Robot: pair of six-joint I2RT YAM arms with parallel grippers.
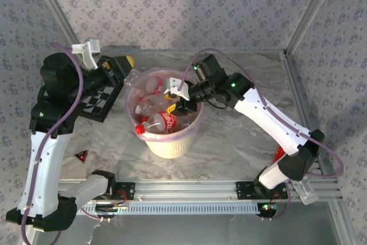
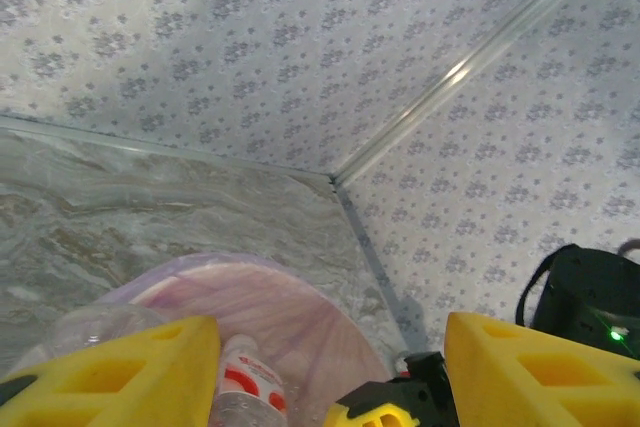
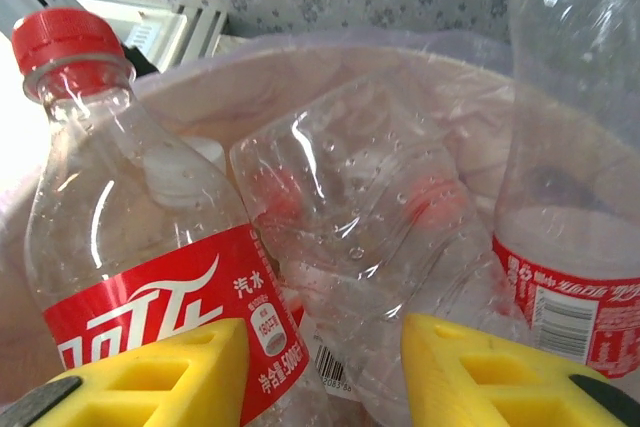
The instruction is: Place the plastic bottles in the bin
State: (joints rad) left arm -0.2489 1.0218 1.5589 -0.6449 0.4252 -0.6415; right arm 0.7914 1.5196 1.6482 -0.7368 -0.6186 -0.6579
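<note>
Marbled tabletop (image 1: pixel 241 142): bin (image 1: pixel 172 148) holds plastic bottles (image 1: pixel 161 121). Right tool (image 3: pixel 322 325) apart above them. Left tool (image 2: pixel 328 335) at left rim, grip unclear.

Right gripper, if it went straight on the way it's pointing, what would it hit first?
Most likely the crumpled clear bottle in the bin, dead ahead of the right gripper. The red-capped bottle stands left of that line. How far off it is, I can't tell.

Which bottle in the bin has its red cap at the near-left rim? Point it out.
The red-labelled bottle lying on its side on top of the pile, with its cap at the rim of the bin. The other bottles sit deeper inside.
</note>
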